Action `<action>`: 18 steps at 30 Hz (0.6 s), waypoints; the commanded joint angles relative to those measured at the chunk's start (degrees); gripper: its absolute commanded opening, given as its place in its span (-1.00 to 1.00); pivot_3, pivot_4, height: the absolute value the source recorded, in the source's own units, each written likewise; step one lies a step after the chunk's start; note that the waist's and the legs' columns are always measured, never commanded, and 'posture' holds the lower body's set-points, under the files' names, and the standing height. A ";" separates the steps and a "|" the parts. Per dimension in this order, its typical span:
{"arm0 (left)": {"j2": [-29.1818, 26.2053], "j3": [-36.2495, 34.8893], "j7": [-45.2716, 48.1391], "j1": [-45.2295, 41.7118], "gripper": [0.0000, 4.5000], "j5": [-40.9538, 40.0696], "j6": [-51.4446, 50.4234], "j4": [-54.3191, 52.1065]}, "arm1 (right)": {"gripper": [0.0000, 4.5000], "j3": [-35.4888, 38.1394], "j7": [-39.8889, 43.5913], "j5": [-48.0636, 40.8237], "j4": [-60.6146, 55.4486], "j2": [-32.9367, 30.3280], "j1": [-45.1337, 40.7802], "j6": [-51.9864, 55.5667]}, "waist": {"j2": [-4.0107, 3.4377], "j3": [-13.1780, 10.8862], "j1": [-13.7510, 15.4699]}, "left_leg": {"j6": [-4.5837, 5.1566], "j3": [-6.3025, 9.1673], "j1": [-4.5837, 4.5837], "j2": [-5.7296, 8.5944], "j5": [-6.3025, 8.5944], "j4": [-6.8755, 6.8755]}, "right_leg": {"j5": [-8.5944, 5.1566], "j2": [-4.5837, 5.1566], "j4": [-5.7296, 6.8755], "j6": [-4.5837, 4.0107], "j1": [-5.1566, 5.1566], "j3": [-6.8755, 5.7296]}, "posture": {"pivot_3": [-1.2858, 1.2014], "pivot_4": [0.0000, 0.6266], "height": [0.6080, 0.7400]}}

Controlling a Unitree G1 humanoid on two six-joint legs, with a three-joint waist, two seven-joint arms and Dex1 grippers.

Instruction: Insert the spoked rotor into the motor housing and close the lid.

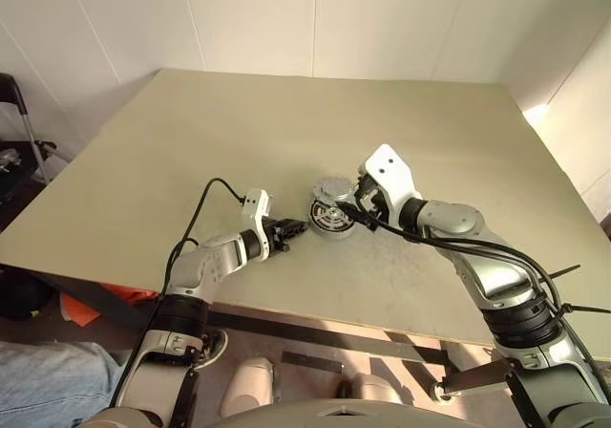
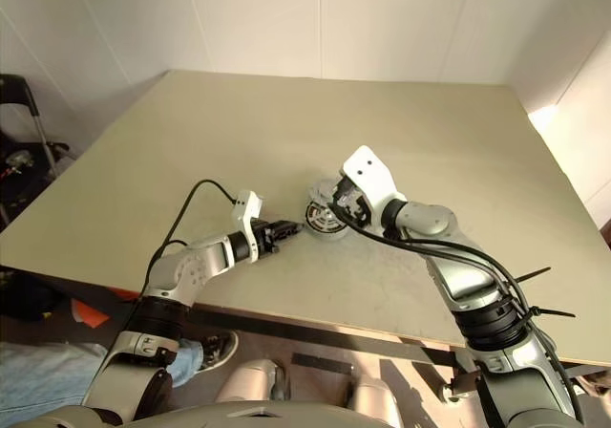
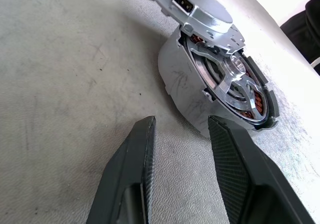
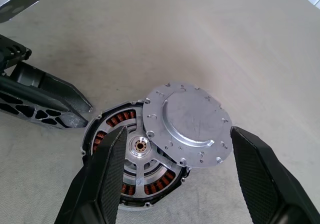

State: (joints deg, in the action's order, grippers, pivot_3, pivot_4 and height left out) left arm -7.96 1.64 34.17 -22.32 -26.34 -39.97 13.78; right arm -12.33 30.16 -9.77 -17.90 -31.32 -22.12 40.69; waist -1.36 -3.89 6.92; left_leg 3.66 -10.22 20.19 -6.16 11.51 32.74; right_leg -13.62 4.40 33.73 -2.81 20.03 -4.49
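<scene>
While the right gripper (image 4: 177, 176) gapes empty, lid (image 4: 187, 123) lies skewed, half-covering housing (image 4: 107, 134); left gripper (image 3: 180, 129) half-open, empty; nudging risks jamming.

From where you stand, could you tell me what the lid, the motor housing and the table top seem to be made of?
The lid: apparently machined metal, matte silver-grey with fine scratches and small drilled holes.
The motor housing: a silver metal ring, scuffed outside, with coppery wire windings inside, likely copper.
The table top: a dull beige sheet marked with fine scratches, perhaps laminate or painted board; the material cannot be told for certain.
</scene>
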 commanded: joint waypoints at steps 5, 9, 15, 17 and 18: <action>-0.59 -0.14 -1.06 0.03 -0.21 1.64 -0.04 2.32 | 0.65 8.95 -3.52 -4.96 3.22 6.64 -6.26 8.00 | 0.01 0.00 -0.13 | 0.01 0.00 -0.01 -0.01 0.00 0.04 | 0.04 0.00 0.05 -0.06 0.01 -0.01 | 0.03 -1.00 1.00; -0.53 -0.09 -0.84 -0.18 -0.21 1.59 0.10 2.56 | 0.65 9.51 -2.75 -5.55 10.42 9.35 -9.74 7.15 | 0.08 0.04 -0.20 | 0.01 0.00 -0.03 -0.03 0.00 0.09 | 0.04 -0.01 0.05 -0.06 -0.03 -0.01 | 0.03 -1.00 1.00; -0.69 -0.29 -0.88 -0.42 -0.21 1.39 0.04 2.07 | 0.89 7.05 -0.43 -4.08 21.41 12.95 -12.86 1.29 | 0.09 0.05 -0.55 | -0.09 0.00 0.00 -0.03 -0.06 0.09 | 0.15 -0.01 0.06 -0.26 -0.02 -0.02 | 0.03 -1.00 1.00; -0.93 -0.53 -0.85 -0.31 -0.21 1.24 0.03 1.68 | 0.99 5.89 -1.04 -2.64 24.02 14.13 -13.45 -0.37 | 0.09 0.05 -0.80 | -0.09 0.00 0.01 -0.03 -0.06 0.10 | 0.16 -0.01 0.06 -0.27 -0.02 -0.03 | 0.03 -1.00 1.00; -1.04 -0.63 -0.82 -0.23 -0.21 1.22 0.14 1.59 | 0.99 5.33 -1.26 -1.87 25.38 14.57 -13.58 -1.42 | 0.09 0.04 -0.86 | -0.09 0.00 0.01 -0.03 -0.05 0.10 | 0.16 -0.01 0.06 -0.28 -0.02 -0.03 | 0.03 -1.00 1.00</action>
State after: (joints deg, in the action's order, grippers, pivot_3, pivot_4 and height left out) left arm -8.29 1.55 34.34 -22.75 -26.29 -39.42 14.62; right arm -6.54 29.02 -12.69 6.85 -17.13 -33.68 42.14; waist -1.27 -3.85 6.06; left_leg 3.57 -10.21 20.21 -6.18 11.45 32.84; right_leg -13.45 4.39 33.79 -3.09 20.01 -4.52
